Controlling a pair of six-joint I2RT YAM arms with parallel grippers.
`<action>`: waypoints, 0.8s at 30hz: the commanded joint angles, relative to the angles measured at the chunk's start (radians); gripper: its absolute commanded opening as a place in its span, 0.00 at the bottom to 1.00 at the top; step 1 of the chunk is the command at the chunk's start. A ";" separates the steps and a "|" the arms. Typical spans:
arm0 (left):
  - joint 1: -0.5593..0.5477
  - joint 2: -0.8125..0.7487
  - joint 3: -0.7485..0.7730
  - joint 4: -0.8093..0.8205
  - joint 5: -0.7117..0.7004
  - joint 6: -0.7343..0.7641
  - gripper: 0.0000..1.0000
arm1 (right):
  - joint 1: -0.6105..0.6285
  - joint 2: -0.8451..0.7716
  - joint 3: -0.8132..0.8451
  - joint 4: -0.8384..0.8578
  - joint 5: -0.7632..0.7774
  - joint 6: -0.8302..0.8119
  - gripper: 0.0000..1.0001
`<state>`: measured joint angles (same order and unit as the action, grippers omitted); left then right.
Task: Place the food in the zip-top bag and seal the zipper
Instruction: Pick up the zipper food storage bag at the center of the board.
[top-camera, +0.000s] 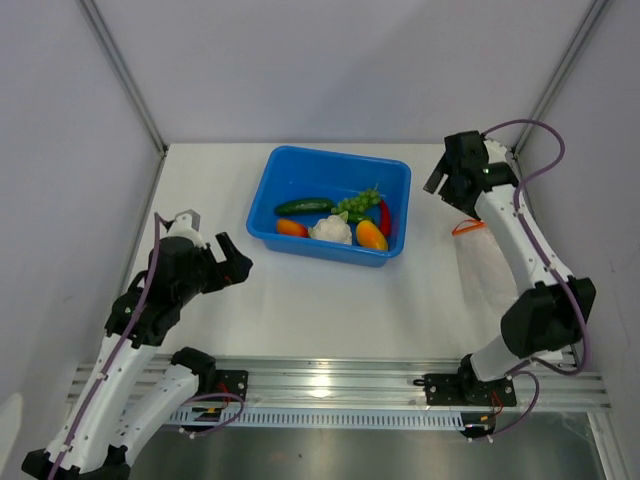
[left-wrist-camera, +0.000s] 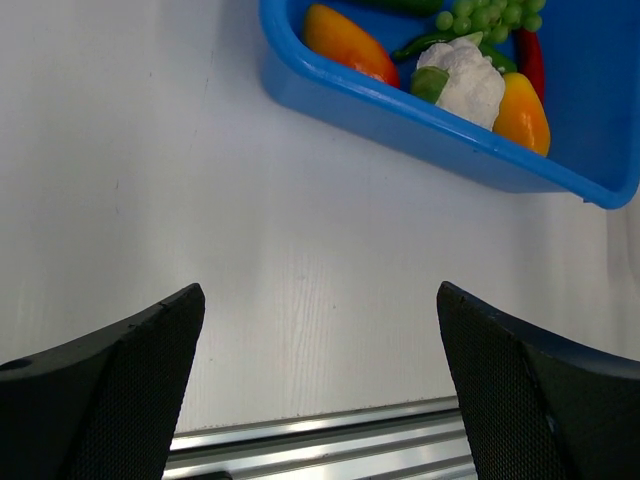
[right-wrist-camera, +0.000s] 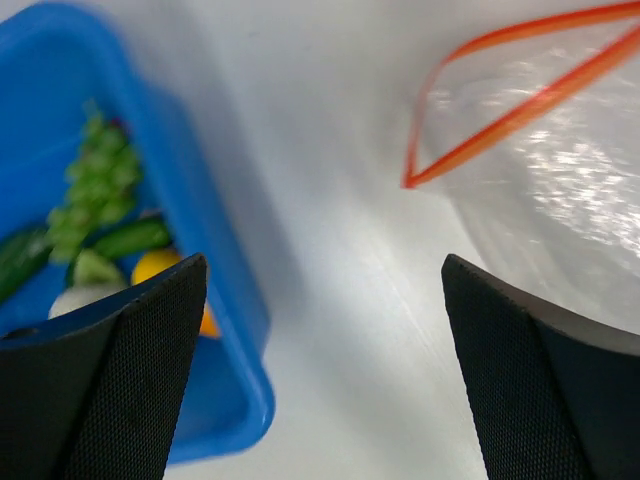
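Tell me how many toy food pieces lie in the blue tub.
7, all in the blue tub: cucumber and grapes behind, chili at right, green pepper between the grapes and cauliflower, orange fruit, cauliflower and yellow-orange fruit in front. Others may hide underneath.

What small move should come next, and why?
Probably ease the right end effector toward the zipper of the zip-top bag to grip one lip: it is open and empty, the mouth gapes slightly, and all food lies in the blue tub.

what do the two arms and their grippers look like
Both the left arm and right arm have white links, black joints and a purple cable running alongside. The left gripper and right gripper are black, with broad fingers faced in fine mesh texture.
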<state>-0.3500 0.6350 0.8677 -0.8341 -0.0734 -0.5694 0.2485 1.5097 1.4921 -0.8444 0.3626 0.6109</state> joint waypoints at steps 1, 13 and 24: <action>-0.018 0.014 0.011 0.020 0.026 0.026 0.99 | -0.063 0.165 0.170 -0.252 0.202 0.130 0.99; -0.067 0.072 0.005 0.079 0.040 0.083 0.98 | -0.210 0.418 0.276 -0.390 0.348 0.236 0.99; -0.069 0.089 -0.024 0.151 0.066 0.203 0.99 | -0.319 0.524 0.309 -0.378 0.348 0.207 1.00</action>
<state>-0.4122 0.7090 0.8444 -0.7364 -0.0235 -0.4309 -0.0696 2.0113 1.7493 -1.2091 0.6708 0.7971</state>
